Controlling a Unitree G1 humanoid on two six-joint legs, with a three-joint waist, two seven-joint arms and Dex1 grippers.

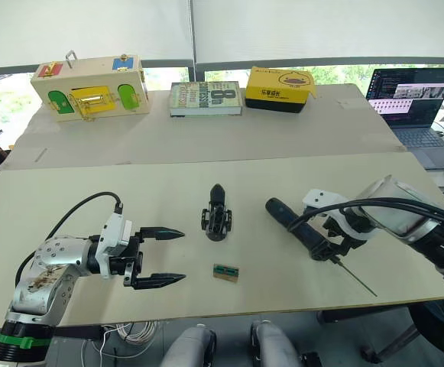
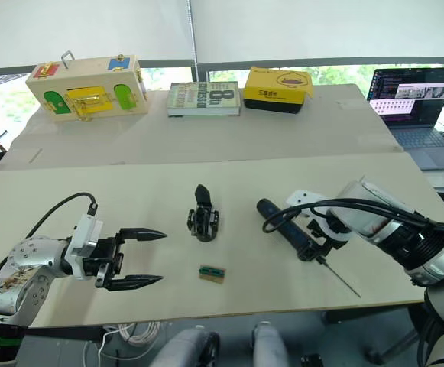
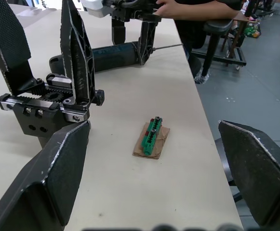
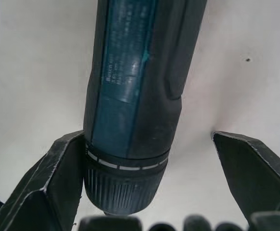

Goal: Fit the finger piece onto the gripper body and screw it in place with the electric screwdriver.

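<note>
The gripper body [image 1: 216, 223] lies mid-table with the black finger piece [image 1: 217, 192] at its far end, tip pointing away from me. In the left wrist view two textured black pieces [image 3: 77, 48] rise from the body [image 3: 43, 115]. The electric screwdriver [image 1: 294, 224] lies to its right, its thin bit [image 1: 357, 277] aimed at the near edge. My right gripper [image 1: 336, 245] is open and straddles the screwdriver's collar [image 4: 123, 173]; one finger [image 4: 58, 168] touches it. My left gripper [image 1: 182, 255] is open above bare table, left of the gripper body.
A small green-and-tan piece [image 1: 225, 272] lies near the front edge. Along the back stand a wooden latch box [image 1: 92, 88], a book [image 1: 205, 98] and a yellow box [image 1: 280, 89]. A laptop [image 1: 409, 95] is at far right. A person's hand [image 3: 178, 7] is beyond the table.
</note>
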